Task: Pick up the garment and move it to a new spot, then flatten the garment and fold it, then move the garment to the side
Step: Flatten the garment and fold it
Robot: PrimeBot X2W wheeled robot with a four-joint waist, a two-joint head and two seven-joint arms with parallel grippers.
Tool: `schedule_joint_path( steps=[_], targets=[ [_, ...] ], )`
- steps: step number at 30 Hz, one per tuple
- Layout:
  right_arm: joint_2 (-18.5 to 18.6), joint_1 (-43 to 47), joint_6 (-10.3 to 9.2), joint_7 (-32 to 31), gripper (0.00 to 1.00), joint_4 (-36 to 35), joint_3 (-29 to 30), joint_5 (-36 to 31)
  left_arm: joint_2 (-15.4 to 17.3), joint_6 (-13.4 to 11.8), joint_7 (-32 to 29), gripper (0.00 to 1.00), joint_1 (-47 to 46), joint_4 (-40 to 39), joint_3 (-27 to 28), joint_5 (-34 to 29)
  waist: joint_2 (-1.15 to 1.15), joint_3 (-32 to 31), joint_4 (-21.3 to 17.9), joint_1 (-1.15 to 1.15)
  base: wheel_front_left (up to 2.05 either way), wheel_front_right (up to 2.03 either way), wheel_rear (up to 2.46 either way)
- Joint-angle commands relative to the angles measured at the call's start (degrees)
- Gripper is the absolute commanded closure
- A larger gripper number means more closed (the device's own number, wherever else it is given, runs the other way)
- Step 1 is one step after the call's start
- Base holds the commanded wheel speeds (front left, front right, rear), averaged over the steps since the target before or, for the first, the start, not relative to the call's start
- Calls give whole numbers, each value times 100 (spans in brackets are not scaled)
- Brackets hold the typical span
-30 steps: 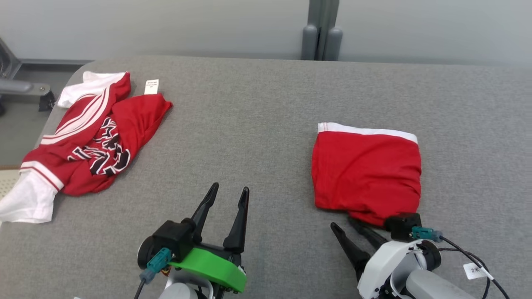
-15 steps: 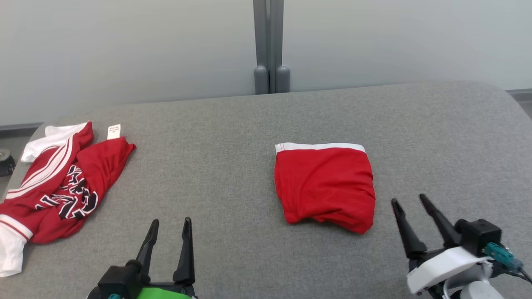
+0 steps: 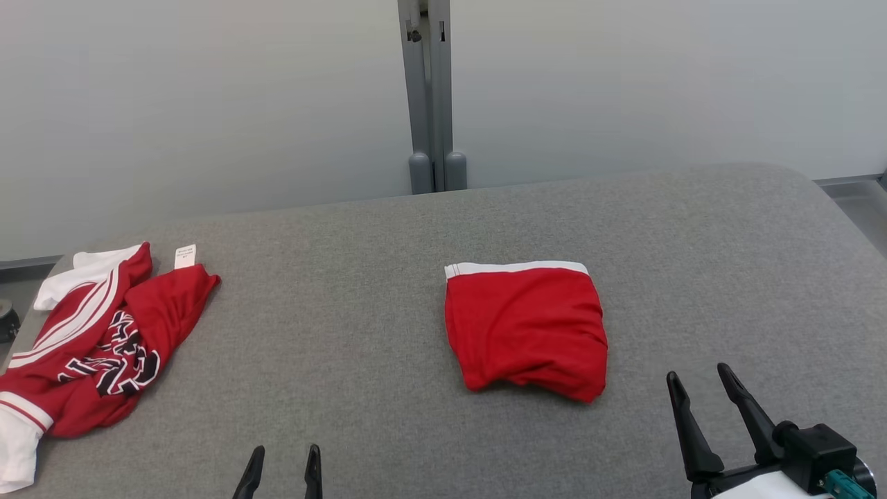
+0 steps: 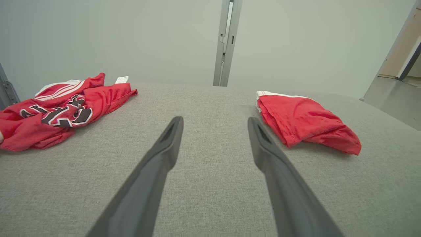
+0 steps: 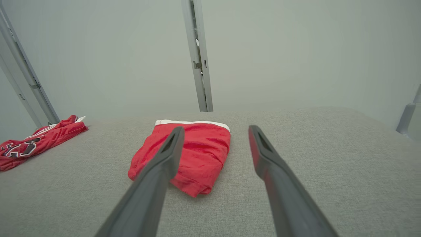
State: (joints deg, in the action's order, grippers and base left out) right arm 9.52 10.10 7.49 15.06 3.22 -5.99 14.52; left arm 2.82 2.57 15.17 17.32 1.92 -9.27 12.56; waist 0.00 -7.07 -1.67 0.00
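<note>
The garment [image 3: 527,329] is a folded red piece with a white band along its far edge. It lies flat on the grey table [image 3: 346,312], a little right of centre, also seen in the left wrist view [image 4: 306,120] and the right wrist view [image 5: 204,151]. My right gripper [image 3: 698,374] stands open at the lower right, apart from the garment's near right corner, with nothing between its fingers [image 5: 216,129]. Low at the bottom edge my left gripper [image 3: 285,454] is open and empty [image 4: 215,120], well left of the garment.
A crumpled red and white jersey [image 3: 104,339] with dark lettering lies at the table's left edge [image 4: 62,110] [image 5: 29,141]. A grey post [image 3: 429,104] rises behind the table against a pale wall. The table's right corner is rounded.
The head camera has lifted, shifting the whole picture. My right gripper has opened off the garment's near corner and drawn back. The left gripper has pulled back toward the bottom edge.
</note>
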Motion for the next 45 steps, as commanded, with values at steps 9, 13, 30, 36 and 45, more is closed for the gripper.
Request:
schedule_joint_path(
  steps=[9, 13, 30, 36, 45],
  targets=[
    [-64, -88, 0, 15, 0, 128, 8, -36, 16, -61, -5, 0, -134, -81, -84, -126, 0, 42, 105, 0, 0, 0, 0],
    [-95, -102, 0, 15, 0, 191, -23, -62, 16, -104, -5, 0, -253, -148, -73, -186, 0, 82, 126, 0, 0, 0, 0],
    [-88, -106, 0, 16, 0, 397, -122, -128, 16, -162, -5, 0, -441, -101, -194, -254, 0, 60, 133, 0, 0, 0, 0],
    [-89, -102, 0, 16, 0, 424, -120, -124, 16, -174, -5, 0, -483, -72, -242, -184, 0, 70, 141, 0, 0, 0, 0],
    [-116, -122, 0, 16, 0, 431, -107, -137, 16, -195, -5, 0, -435, -36, -258, -187, 0, 118, 129, 0, 0, 0, 0]
  ],
)
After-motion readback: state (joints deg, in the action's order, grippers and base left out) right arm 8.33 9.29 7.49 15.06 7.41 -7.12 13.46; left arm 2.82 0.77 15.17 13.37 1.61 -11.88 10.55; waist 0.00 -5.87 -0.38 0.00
